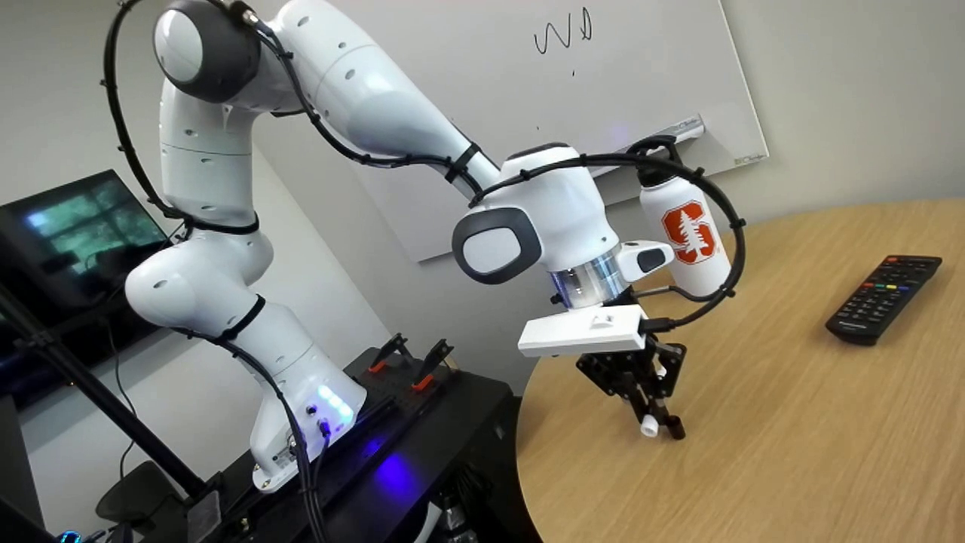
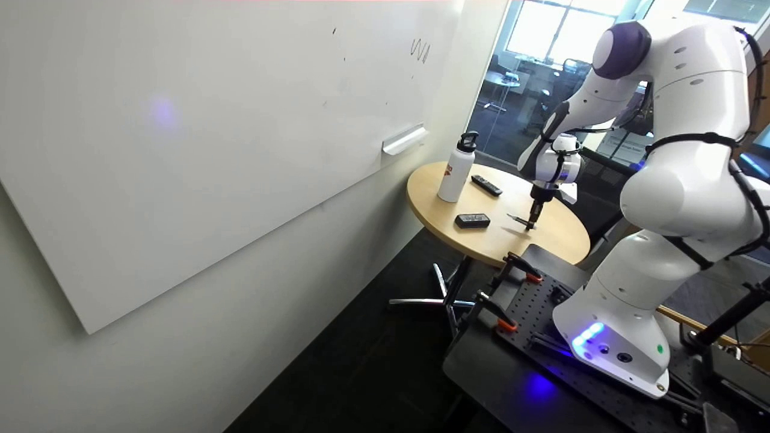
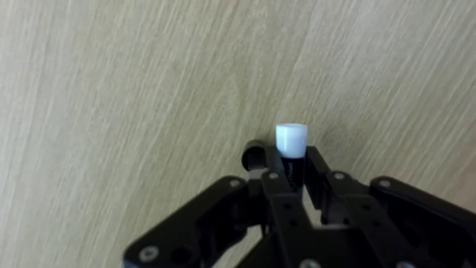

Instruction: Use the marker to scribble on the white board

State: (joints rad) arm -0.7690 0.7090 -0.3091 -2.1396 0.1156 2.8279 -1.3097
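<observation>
Setting: a round light-wood table [image 1: 814, 422] beside a pale wall [image 1: 852, 98], and on that wall the white board [image 2: 198, 156], with black handwriting [image 1: 569, 32] and a few specks [image 2: 334, 30] toward its right side. A short ledge [image 2: 404, 142] sits at the board's lower edge, also to the right. In an exterior view a white bottle [image 2: 458, 177] stands upright at the left of the table, with a black remote control [image 2: 486, 185] lying just beyond it to the right and a small black block [image 2: 472, 221] lying on the nearer side. My white arm [image 2: 662, 189] stands to the right in that view; my gripper [image 3: 292, 158] points down, low over the table. State of my fingers [image 3: 316, 167]: pinched on the marker [image 3: 291, 140], one to each side of its dark barrel, the white end poking out past them. In an exterior view the marker's thin end is to the left, on the board's side. Contact between marker and table: I cannot tell. Just left of my fingers in the wrist view, a small dark cylinder [image 3: 253, 153]; identity unclear. Marker and board are well apart.
</observation>
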